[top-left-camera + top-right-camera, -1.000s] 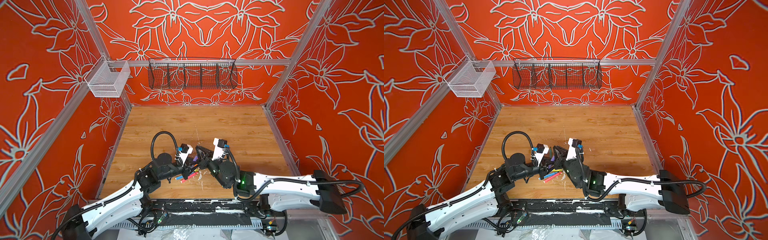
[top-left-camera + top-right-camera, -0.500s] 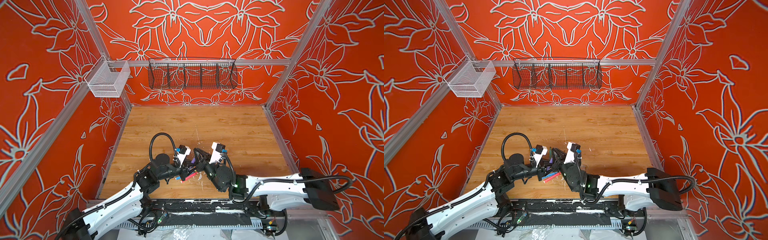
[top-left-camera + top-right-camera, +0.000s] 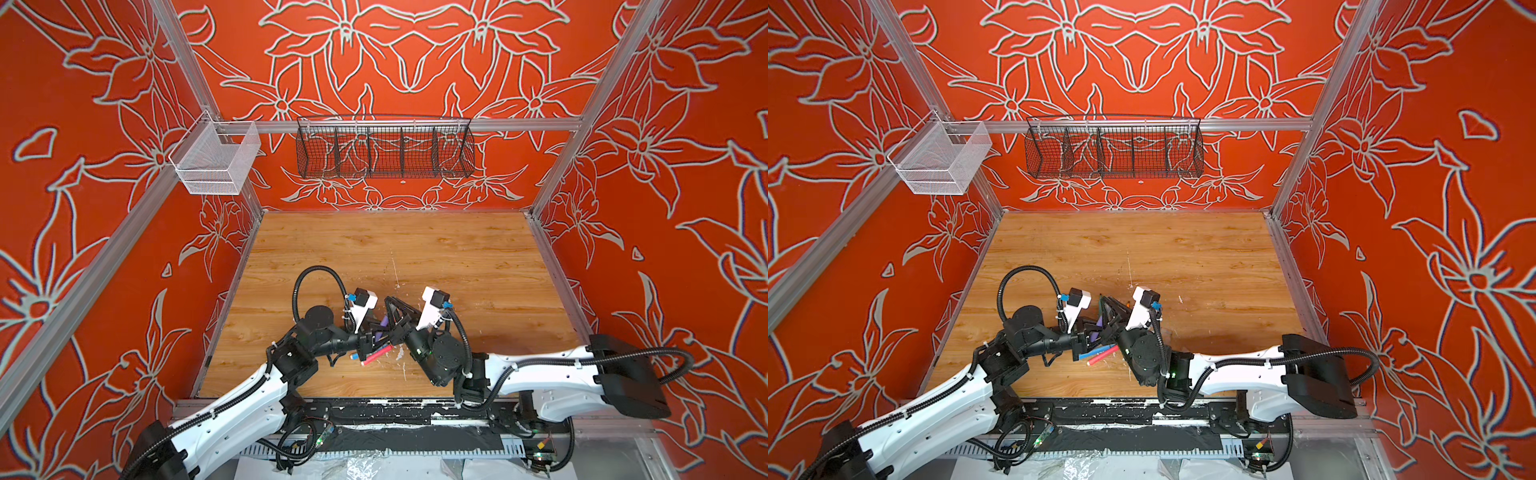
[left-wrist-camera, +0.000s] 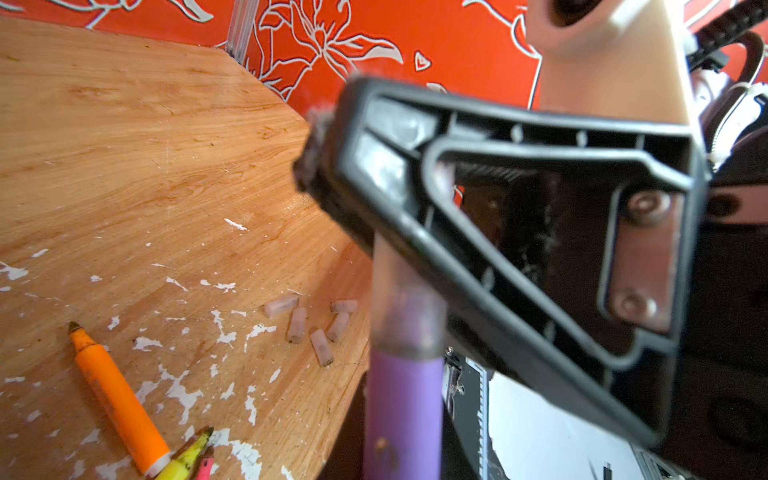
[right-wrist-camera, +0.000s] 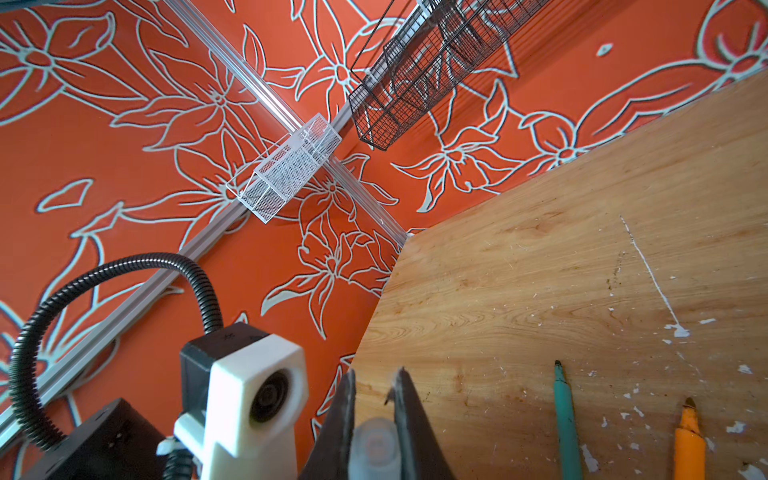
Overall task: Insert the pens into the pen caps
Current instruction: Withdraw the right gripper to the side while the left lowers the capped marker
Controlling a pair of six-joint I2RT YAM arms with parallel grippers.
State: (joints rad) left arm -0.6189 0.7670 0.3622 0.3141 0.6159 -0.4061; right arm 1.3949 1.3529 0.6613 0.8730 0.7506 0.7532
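Right gripper (image 5: 376, 386) tight around pen cap (image 5: 374, 446)

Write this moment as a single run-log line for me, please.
left gripper: shut on purple pen | right gripper: shut on pen cap, over the pen tip | table: five loose caps

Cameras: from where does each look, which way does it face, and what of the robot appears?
Both top views: high over the front, looking down at the table; both arms, left tool, right tool.
Left wrist: on the left arm, facing along the purple pen into the cap; the right tool's finger shows.
Right wrist: on the right arm, facing the white basket; its fingers and the left wrist camera show.
Shared: both wrist views see the orange pen.
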